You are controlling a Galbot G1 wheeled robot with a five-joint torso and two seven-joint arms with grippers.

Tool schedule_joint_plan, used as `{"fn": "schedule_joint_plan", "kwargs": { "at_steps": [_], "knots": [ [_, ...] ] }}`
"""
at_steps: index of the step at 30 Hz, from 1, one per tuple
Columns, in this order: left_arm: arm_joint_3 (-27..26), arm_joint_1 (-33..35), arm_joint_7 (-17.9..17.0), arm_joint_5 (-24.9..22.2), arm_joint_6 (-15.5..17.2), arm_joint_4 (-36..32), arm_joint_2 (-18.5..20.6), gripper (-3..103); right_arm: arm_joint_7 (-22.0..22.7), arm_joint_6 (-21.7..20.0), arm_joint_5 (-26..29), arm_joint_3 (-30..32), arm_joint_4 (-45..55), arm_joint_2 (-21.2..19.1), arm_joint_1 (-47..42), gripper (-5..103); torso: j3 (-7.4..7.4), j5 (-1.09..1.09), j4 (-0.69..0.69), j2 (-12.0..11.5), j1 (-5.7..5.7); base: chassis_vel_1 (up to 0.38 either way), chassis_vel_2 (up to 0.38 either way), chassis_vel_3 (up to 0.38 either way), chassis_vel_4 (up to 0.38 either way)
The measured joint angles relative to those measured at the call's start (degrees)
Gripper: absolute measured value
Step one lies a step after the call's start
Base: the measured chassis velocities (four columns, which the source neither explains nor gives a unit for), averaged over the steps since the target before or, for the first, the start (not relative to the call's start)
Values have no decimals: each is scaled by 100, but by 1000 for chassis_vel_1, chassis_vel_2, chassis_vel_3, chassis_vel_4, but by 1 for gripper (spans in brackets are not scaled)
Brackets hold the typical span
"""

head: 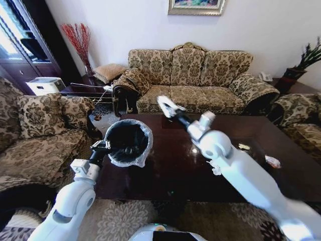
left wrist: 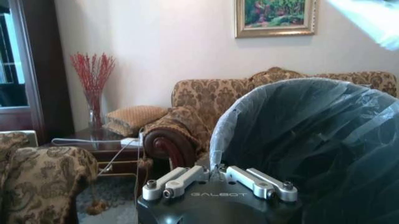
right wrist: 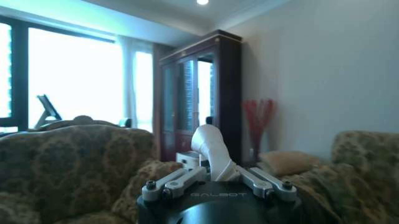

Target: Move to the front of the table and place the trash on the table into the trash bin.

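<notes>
The dark glossy desk (head: 170, 165) stands before the sofa (head: 195, 75); the trash bin (head: 129, 142), tilted with its mouth toward the camera, hangs over the desk's left end, its bagged rim clamped in the left tool (left wrist: 218, 179); the right tool (right wrist: 215, 175), raised above the desk's far edge, is closed on a white crumpled piece (right wrist: 212, 149); small scraps (head: 273, 161) lie on the desk's right side.

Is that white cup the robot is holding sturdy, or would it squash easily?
The white cup, pinched in the right gripper above the table, looks thin-walled, so probably light and crushable. It appears slightly bent at the grip, hinting it deforms. Round-sided, it might roll if dropped.
</notes>
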Motion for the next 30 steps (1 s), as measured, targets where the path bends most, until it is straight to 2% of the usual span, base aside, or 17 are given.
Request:
{"fn": "schedule_joint_plan", "kwargs": {
  "at_steps": [1,4,5,8,11,12,14,15,16,19,20,22,24,26,27,29,30],
  "knots": [
    [0,0,0,0,0,0,0,2,0,0,0,0,0,0,0,0,0,0,0,0,0,0,0,0,0],
    [-62,18,-3,-6,1,1,7,2,51,-49,35,-692,-63,224,378,0,0,1,-2,0,0,0,0,0,0],
    [-62,18,-3,-6,1,1,7,2,51,-49,35,-692,-63,224,378,0,0,1,-2,0,0,0,0,0,0],
    [-84,34,-3,-20,61,-42,8,2,128,-202,110,-1344,-54,254,450,0,0,2,-6,0,0,0,0,0,0],
    [-84,34,-2,-20,83,-63,-15,2,130,-373,13,-1446,-47,205,361,0,0,4,-7,0,0,0,0,0,0],
    [-82,27,-2,-21,90,-66,-35,2,130,-545,-48,-1472,-22,182,290,-3,0,5,-7,0,-1,0,0,0,0],
    [-76,15,-4,-22,96,-66,-49,2,130,-645,-103,-1501,14,157,231,1,0,5,-7,0,-1,0,0,0,0],
    [-68,0,-10,-23,103,-66,-57,2,130,-677,-179,-1533,31,146,199,7,0,4,-7,0,-1,0,0,0,0],
    [-63,-7,-12,-22,105,-66,-61,2,130,-686,-224,-1550,31,146,184,7,0,4,-6,0,-1,0,0,0,0],
    [-55,-11,-17,-20,112,-71,-123,2,167,-672,-310,-1571,-62,226,175,23,0,3,-4,1,-1,0,0,0,0],
    [-55,-11,-17,-20,112,-71,-123,2,167,-672,-310,-1571,-62,226,175,23,0,3,-4,1,-1,0,0,0,0],
    [-55,4,-7,-4,118,-96,-176,2,167,-606,-330,-1563,-150,274,185,33,0,2,-3,1,-1,0,0,0,0],
    [-57,5,-3,-1,120,-108,-191,2,166,-595,-331,-1553,-174,283,189,33,0,2,-3,1,-1,0,0,0,0],
    [-58,-2,15,0,137,-129,-210,2,151,-573,-325,-1522,-230,294,218,44,0,3,-4,1,-1,0,0,0,0],
    [-58,-2,15,0,137,-129,-210,2,151,-573,-325,-1522,-230,294,218,44,0,3,-4,1,-1,0,0,0,0],
    [-60,-8,27,0,148,-135,-216,2,138,-570,-313,-1518,-246,294,248,56,0,3,-5,1,-1,0,0,0,0],
    [-60,-8,27,0,148,-135,-216,2,138,-570,-313,-1518,-246,294,248,56,0,3,-5,1,-1,0,0,0,0]
  ]
}}
